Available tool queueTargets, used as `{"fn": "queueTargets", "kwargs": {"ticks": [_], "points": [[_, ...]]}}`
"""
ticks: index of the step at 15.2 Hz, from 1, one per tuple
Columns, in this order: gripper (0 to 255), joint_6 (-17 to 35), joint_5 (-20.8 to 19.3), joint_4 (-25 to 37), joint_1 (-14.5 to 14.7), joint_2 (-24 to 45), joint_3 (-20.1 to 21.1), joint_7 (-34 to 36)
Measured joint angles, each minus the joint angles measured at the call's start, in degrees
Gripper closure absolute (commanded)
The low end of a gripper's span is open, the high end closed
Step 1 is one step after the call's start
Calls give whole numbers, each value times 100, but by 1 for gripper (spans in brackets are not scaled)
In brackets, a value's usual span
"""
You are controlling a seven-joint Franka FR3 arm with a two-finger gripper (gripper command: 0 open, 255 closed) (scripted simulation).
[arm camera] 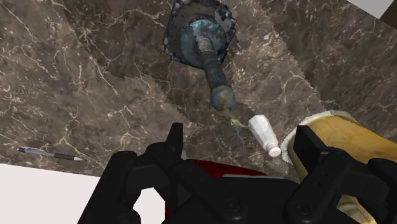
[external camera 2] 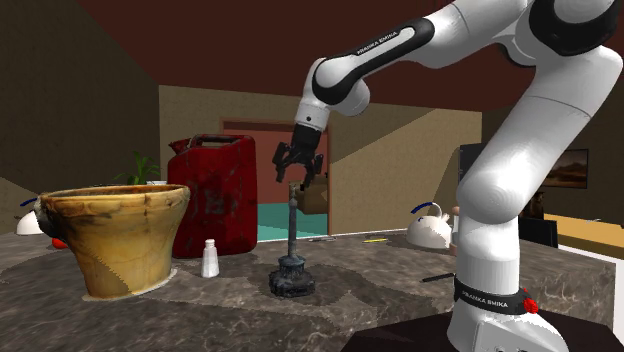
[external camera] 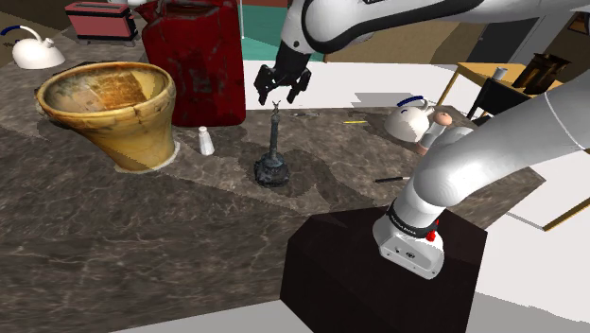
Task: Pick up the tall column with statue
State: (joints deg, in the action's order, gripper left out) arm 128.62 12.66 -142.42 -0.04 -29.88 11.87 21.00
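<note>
The tall column with statue [external camera: 272,151] stands straight up on the dark, stone-like worktop [external camera: 142,236], near the middle. It is thin and dark, with a wide square foot. The black gripper [external camera: 281,97] hangs right over its top. Its two fingers [arm camera: 173,137] stand apart, so the gripper is released and has nothing in it. In the wrist view the column [arm camera: 213,70] points up at the gap between the fingers, and they do not touch it. On the shoulder view's left a small white shaker [external camera: 205,141] stands near the column. Past the shaker is a big tan bowl [external camera: 109,104]. Behind them stands a big red can [external camera: 194,57]. A white kettle [external camera: 411,118] sits well apart on the shoulder view's right. A pen [arm camera: 48,153] lies on the worktop.
</note>
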Motion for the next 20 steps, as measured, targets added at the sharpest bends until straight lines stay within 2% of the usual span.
{"fn": "queueTargets", "kwargs": {"ticks": [3, 4, 14, 20], "points": [[0, 227, 26, -164, 6, 65, 7, -37], [255, 261, 30, -184, 9, 78, 16, -34], [255, 294, 35, -194, 12, 88, 22, -29], [255, -127, -18, 126, -8, -6, -1, 27]]}}
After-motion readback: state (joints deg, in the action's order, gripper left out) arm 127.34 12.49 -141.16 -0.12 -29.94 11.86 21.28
